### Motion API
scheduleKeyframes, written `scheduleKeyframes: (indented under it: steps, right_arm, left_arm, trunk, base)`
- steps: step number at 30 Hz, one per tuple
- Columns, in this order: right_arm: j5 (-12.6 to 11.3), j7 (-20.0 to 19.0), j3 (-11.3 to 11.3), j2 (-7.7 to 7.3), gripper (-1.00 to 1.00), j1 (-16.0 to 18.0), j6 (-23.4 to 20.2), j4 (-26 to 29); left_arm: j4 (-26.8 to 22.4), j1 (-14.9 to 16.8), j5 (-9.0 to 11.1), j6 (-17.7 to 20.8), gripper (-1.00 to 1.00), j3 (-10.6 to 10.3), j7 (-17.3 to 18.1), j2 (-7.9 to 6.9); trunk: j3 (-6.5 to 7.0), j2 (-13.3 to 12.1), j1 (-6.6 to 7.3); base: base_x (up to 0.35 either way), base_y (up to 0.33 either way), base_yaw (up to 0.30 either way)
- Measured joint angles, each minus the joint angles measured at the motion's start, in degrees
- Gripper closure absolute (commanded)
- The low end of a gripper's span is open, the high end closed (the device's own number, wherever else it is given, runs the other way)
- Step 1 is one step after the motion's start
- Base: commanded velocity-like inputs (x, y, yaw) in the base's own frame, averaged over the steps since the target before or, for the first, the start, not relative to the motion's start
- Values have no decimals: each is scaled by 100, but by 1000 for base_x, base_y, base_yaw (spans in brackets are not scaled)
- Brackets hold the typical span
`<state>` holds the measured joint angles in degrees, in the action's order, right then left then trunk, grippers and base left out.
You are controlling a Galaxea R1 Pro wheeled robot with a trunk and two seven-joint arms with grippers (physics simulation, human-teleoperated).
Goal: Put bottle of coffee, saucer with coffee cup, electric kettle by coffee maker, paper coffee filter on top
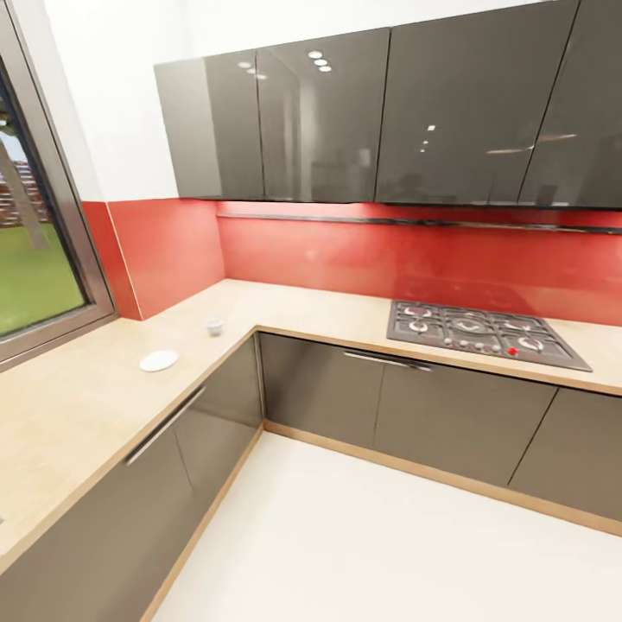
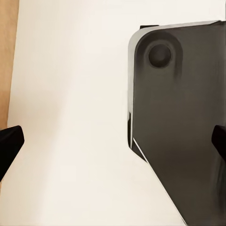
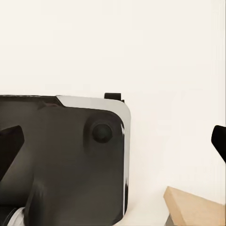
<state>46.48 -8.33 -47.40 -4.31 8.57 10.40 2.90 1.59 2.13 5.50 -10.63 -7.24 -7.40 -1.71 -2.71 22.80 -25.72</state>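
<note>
though small, round white saucer (image 1: 159,360)

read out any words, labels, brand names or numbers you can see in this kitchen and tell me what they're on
None: no readable text shows.
The gas hob has knobs, one red, whose markings are too small to read.
The saucer, the coffee cup and the kitchen countertop look plain.

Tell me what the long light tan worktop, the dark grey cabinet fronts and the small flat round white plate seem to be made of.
The long light tan worktop looks like matte wood or wood-look laminate, with faint grain. The dark grey cabinet fronts appear lacquered or glass-like, since they mirror lights. The small flat round white plate is probably glazed ceramic, though too small to be sure.
</note>
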Motion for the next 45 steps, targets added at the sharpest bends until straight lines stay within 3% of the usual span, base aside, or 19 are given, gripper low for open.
scheduleKeyframes:
  steps: [13, 37, 45]
  right_arm:
    - [5, 2, 7, 1, -100, 1, 1, 0]
    - [7, 10, 7, -1, -100, 1, 1, 6]
    - [8, 11, 7, 1, -100, 2, 1, 7]
  left_arm:
    - [0, -3, 0, -1, -100, 0, 0, -12]
    - [0, -3, 3, -18, -100, 8, 5, 0]
    - [-211, 16, -7, -25, -100, -9, 81, 116]
  trunk:
    - [0, 0, 0]
    - [0, 0, -1]
    - [0, 0, -3]
  base:
    - [286, -208, 50]
    - [273, -199, 271]
    - [16, -12, 277]
